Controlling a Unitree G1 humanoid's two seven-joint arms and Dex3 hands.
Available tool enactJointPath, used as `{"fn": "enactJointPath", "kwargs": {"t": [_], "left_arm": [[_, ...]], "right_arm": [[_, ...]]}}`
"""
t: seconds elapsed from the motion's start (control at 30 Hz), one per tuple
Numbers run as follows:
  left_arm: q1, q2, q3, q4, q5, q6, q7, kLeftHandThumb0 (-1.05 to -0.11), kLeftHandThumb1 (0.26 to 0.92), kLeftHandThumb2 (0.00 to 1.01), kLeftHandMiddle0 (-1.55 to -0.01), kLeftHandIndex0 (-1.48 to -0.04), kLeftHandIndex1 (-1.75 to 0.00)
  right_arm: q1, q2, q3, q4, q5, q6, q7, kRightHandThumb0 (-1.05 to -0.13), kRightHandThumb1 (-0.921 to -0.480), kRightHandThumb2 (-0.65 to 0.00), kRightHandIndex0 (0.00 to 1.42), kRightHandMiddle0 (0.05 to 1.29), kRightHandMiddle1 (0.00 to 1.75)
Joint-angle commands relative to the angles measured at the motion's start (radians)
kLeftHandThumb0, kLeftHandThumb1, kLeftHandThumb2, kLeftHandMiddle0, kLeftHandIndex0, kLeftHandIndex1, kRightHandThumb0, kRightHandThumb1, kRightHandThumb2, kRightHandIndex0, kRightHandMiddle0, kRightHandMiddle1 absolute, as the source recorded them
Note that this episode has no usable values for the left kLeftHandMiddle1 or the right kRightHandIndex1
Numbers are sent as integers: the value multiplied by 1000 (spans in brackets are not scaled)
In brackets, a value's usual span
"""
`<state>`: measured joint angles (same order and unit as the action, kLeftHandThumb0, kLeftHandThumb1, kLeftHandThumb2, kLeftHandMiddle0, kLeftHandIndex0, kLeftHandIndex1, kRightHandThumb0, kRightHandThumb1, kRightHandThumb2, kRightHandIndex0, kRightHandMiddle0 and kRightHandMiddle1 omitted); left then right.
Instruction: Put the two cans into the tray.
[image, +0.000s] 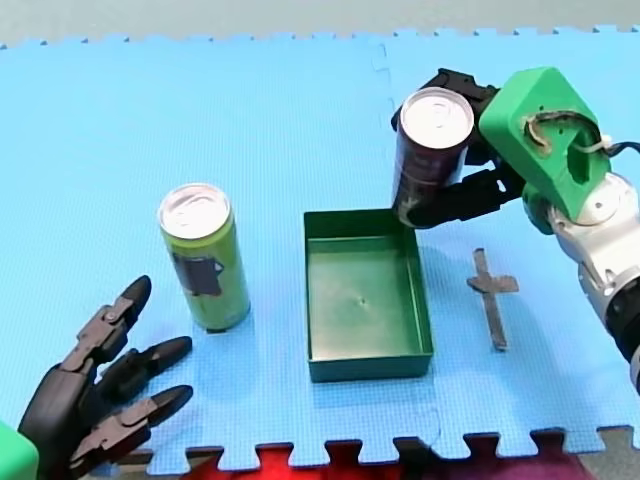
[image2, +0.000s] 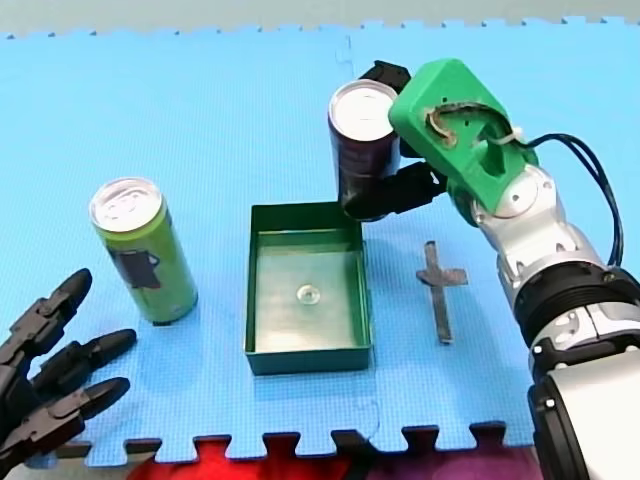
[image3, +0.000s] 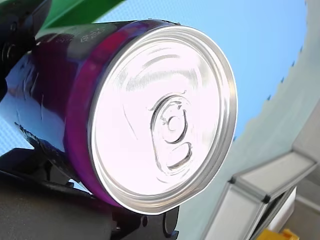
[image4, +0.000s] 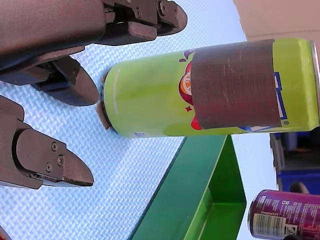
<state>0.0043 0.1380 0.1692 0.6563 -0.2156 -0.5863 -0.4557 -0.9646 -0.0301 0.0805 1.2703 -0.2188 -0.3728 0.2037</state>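
Note:
My right hand (image: 468, 172) is shut on a dark purple can (image: 425, 160), holding it upright in the air over the far right corner of the green tray (image: 370, 365). The can's silver top (image3: 160, 120) looms close in the first wrist view. A green can (image: 205, 260) with a dark label stands upright on the mat, left of the tray. My left hand (image: 165, 345) is low at the near left, apart from the green can and holding nothing. In the second wrist view, dark fingertips (image4: 75, 170) lie near the green can's (image4: 210, 90) base without touching it.
A flat grey cross of tape (image: 490, 295) lies on the blue foam mat (image: 250, 120) to the right of the tray. A small round spot (image2: 308, 293) marks the tray floor. The mat's jigsaw front edge (image: 330, 455) runs close below the tray.

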Motion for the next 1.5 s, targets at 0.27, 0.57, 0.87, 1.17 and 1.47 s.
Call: {"fn": "enactJointPath", "kwargs": {"t": [0.27,0.57,0.87,1.17,1.47], "left_arm": [[3,-3,-7,-12,7,2,13,-1048,881,2,-462,-166,-2],[7,-8,-15,-20,19,-4,28,-1048,884,2,-470,-169,-3],[9,-9,-21,-28,20,5,35,-1048,881,0,-474,-169,-2],[25,-15,-31,-74,18,39,44,-1048,877,0,-478,-171,-2],[47,-18,-36,-104,19,44,47,-1048,874,0,-478,-169,-1]], "right_arm": [[0,40,-41,9,54,-25,45,-665,-797,-2,912,582,1746],[-45,60,-57,1,71,-6,58,-673,-797,-1,908,593,1746],[-50,64,-57,-12,78,13,60,-679,-798,-2,905,594,1746],[-33,64,-37,-25,67,13,66,-685,-801,-2,905,593,1746],[-3,58,-20,-10,53,6,84,-674,-799,0,906,598,1746]]}}
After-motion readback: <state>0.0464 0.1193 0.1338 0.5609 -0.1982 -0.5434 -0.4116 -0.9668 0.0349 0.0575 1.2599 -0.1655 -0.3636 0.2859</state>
